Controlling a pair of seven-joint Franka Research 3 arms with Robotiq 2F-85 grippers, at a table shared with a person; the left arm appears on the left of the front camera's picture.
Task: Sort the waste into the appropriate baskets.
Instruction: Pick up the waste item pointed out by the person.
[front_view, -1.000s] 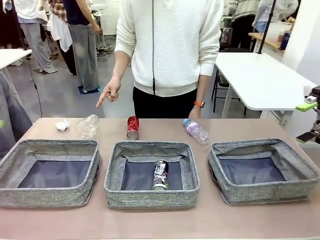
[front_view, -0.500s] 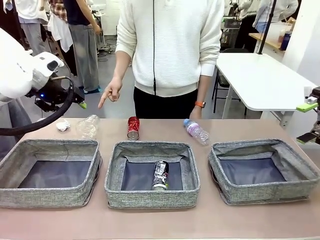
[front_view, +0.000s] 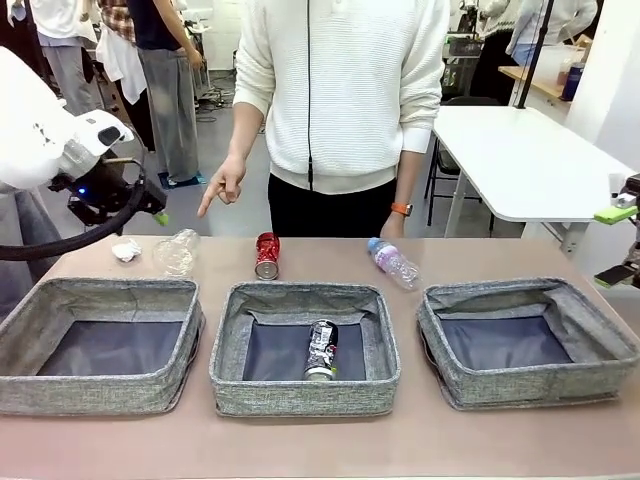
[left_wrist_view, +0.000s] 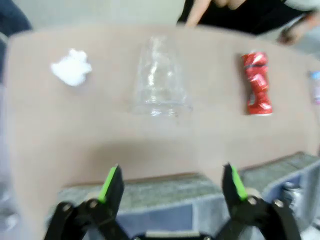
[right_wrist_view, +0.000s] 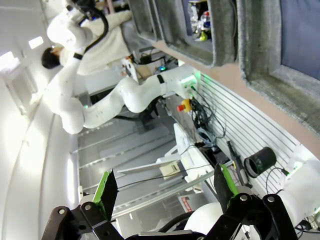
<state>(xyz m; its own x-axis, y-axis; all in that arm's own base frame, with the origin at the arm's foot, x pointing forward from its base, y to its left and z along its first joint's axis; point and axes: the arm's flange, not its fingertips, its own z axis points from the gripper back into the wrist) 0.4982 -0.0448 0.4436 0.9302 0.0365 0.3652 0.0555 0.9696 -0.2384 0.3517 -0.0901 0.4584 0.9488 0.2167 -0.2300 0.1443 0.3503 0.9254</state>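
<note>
While left gripper (left_wrist_view: 171, 172) and right gripper (right_wrist_view: 165, 177) gape wide, red can (left_wrist_view: 257, 85) print blurred.

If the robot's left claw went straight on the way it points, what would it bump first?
Probably the clear plastic container, lying nearly dead ahead of the open left gripper. Depth is unclear, so it might meet the table just before it.

The left arm (front_view: 35, 135) hangs at ten o'clock, left gripper (left_wrist_view: 171, 175) spread wide and tipped downward; the right gripper (front_view: 618, 245) sits at three o'clock, equally wide.
</note>
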